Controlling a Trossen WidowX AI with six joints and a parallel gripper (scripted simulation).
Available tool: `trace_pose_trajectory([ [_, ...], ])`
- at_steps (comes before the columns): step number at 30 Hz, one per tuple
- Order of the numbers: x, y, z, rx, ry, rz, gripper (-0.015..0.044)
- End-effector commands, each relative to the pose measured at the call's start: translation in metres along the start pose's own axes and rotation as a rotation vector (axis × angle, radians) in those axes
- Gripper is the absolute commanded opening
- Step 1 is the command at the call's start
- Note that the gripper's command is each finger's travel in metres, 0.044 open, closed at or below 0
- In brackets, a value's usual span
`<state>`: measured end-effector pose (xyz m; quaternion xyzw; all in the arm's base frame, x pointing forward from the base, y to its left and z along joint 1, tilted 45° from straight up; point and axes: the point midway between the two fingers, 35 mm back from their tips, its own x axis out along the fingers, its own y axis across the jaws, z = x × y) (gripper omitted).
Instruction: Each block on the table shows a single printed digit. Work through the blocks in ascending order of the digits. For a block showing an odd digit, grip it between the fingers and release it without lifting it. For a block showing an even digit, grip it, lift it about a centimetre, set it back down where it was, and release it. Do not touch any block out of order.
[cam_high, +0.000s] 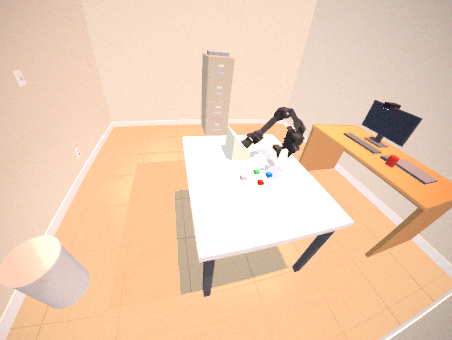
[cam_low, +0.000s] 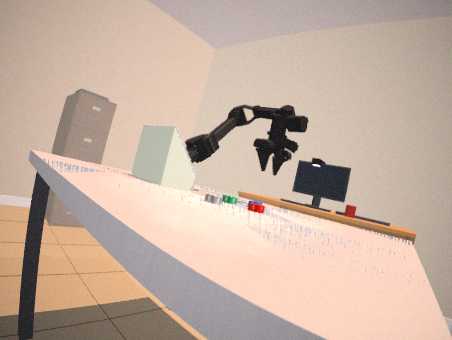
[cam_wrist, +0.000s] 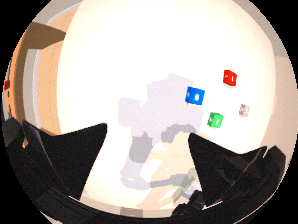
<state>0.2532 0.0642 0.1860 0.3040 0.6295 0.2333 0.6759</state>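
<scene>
The gripper (cam_high: 282, 153) (cam_low: 269, 171) (cam_wrist: 148, 130) is wide open and empty, raised well above the table, with its fingers pointing down. A blue block (cam_high: 269, 174) (cam_low: 255, 202) (cam_wrist: 195, 95) sits on the table, right of the fingers' gap in the wrist view. A green block (cam_high: 257, 171) (cam_low: 230, 199) (cam_wrist: 215, 120), a red block (cam_high: 260, 182) (cam_low: 256, 207) (cam_wrist: 230, 78) and a pale grey block (cam_high: 243, 177) (cam_low: 213, 199) (cam_wrist: 244, 110) rest apart from it. White digit marks show on the blocks, too small to read surely. In the exterior view the red block partly hides the blue one.
The white table (cam_high: 220, 225) (cam_low: 200, 250) carries a pale green slanted box (cam_high: 236, 147) (cam_low: 157, 155) beside the arm's base. A wooden desk (cam_high: 345, 150) with a monitor (cam_high: 390, 122) (cam_low: 321, 181) and a red mug (cam_high: 392, 161) (cam_low: 350, 211) stands on the right in the top view.
</scene>
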Motion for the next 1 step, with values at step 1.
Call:
trace_pose_trajectory([
  [1,-0.0035,0.0044,-0.0032,0.007,0.004,0.001,0.0400],
])
